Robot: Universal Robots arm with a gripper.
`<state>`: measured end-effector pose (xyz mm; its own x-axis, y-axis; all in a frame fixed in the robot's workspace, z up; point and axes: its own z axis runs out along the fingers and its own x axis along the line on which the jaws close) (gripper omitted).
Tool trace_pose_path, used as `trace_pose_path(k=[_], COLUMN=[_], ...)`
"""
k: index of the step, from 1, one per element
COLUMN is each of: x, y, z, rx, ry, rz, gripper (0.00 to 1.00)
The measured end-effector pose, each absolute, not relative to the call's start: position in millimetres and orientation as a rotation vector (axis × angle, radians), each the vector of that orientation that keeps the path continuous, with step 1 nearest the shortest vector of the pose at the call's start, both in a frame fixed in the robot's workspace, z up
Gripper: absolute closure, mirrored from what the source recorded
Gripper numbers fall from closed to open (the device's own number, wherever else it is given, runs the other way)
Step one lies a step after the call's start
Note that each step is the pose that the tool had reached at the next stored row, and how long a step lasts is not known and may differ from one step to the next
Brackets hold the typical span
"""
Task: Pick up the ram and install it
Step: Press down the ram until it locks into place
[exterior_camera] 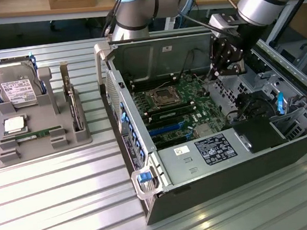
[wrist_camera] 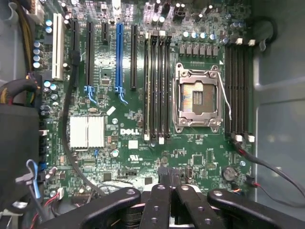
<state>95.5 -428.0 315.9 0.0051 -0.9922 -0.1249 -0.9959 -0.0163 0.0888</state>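
Exterior view: hand (exterior_camera: 222,58) up over open computer case (exterior_camera: 152,203), above motherboard (exterior_camera: 177,104), fingers together, nothing held. Ram (exterior_camera: 34,136) lying flat in grey holder tray (exterior_camera: 7,158) on desk (exterior_camera: 69,201), toward the exterior view's left, well apart from hand; hard drive (exterior_camera: 13,88) and processor chip (exterior_camera: 14,125) in same tray. Risk: grabbing wrong part, since all three sit close.

Wrist view: closed fingertips (wrist_camera: 164,183) low in frame, empty, hanging over board near black memory slots (wrist_camera: 157,88) and open CPU socket (wrist_camera: 198,98). Loose wire (wrist_camera: 267,164) and black cable (wrist_camera: 71,143) crossing board. Risk: snagging cable, grazing exposed socket pins, or misaligned stick jamming in slot.
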Motion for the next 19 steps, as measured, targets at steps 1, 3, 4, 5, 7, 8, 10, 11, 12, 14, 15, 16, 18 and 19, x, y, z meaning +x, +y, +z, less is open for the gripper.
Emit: trace_pose_path(k=[1, 3, 4, 5, 7, 8, 10, 11, 12, 14, 15, 16, 18, 19], x=[95.7, 95.8, 95.8, 95.8, 95.8, 95.8, 95.8, 95.8, 95.8, 95.9, 95.9, 95.9, 95.9, 95.9], y=[-428.0, -428.0, -428.0, -428.0, -428.0, -428.0, -428.0, -428.0, -428.0, -428.0, -428.0, -428.0, -428.0, -428.0], z=[318.1, 320.0, 320.1, 320.1, 320.3, 320.3, 320.3, 320.3, 320.3, 320.2, 320.3, 320.3, 320.3, 320.3], rx=[-2.209, -2.209, -2.209, -2.209, -2.209, -2.209, -2.209, -2.209, -2.209, -2.206, -2.199, -2.19, -2.136, -2.12], ry=[2.186, 2.186, 2.186, 2.185, 2.186, 2.186, 2.186, 2.186, 2.186, 2.189, 2.195, 2.204, 2.252, 2.265], rz=[0.236, 0.237, 0.237, 0.237, 0.236, 0.236, 0.236, 0.236, 0.236, 0.236, 0.236, 0.236, 0.234, 0.234], gripper=[0.9, 0.9, 0.9, 0.9, 0.9, 0.9, 0.9, 0.9, 0.9, 0.9, 0.9, 0.9, 0.9, 0.9])
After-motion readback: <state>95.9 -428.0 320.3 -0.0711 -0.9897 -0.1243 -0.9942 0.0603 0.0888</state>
